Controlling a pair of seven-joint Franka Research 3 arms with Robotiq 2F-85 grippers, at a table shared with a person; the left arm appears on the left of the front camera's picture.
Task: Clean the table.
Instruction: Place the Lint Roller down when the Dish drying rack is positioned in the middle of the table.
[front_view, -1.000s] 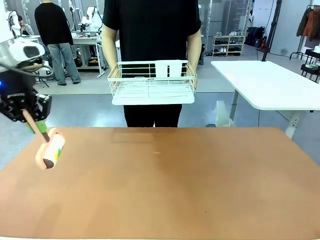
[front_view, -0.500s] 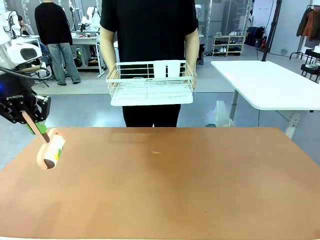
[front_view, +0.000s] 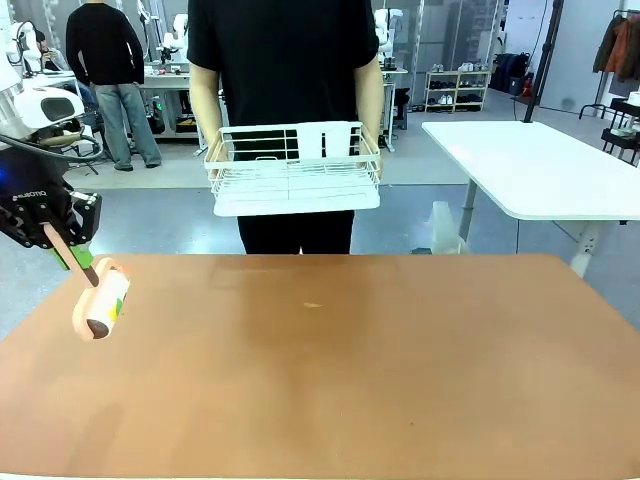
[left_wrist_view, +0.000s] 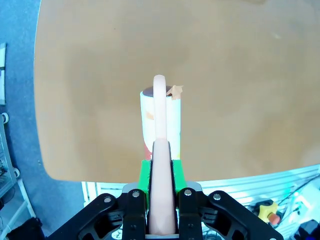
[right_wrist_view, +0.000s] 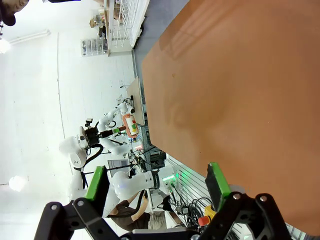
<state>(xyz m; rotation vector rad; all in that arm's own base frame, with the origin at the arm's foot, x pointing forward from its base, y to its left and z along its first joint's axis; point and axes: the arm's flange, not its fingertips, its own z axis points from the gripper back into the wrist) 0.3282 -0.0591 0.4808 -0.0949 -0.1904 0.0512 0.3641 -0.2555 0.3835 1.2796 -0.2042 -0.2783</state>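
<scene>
Since the earlier frame the person had drifted left with the basket (front_view: 293, 170); my arm barely shifted. Front: the left gripper (front_view: 66, 245) clamped the roller (front_view: 102, 298) by its handle, barrel slung low over the table (front_view: 380, 380) at nine o'clock, ready to sweep, I judged. Left wrist: pads (left_wrist_view: 144, 175) tight on that handle, barrel over the table's near edge. Right wrist: the right gripper (right_wrist_view: 156, 175) stood wide and empty, table toward one o'clock, presumably kept clear.

We find the tabletop (front_view: 400, 380) cut off by the front view's bottom and side edges. Its far edge hides the person's (front_view: 290, 70) lower legs, and the top edge crops the person above the chest. A speck (front_view: 312, 305) on the tabletop is too small to identify. The left wrist view's bottom edge cuts off the left claw's (left_wrist_view: 161, 165) base.
</scene>
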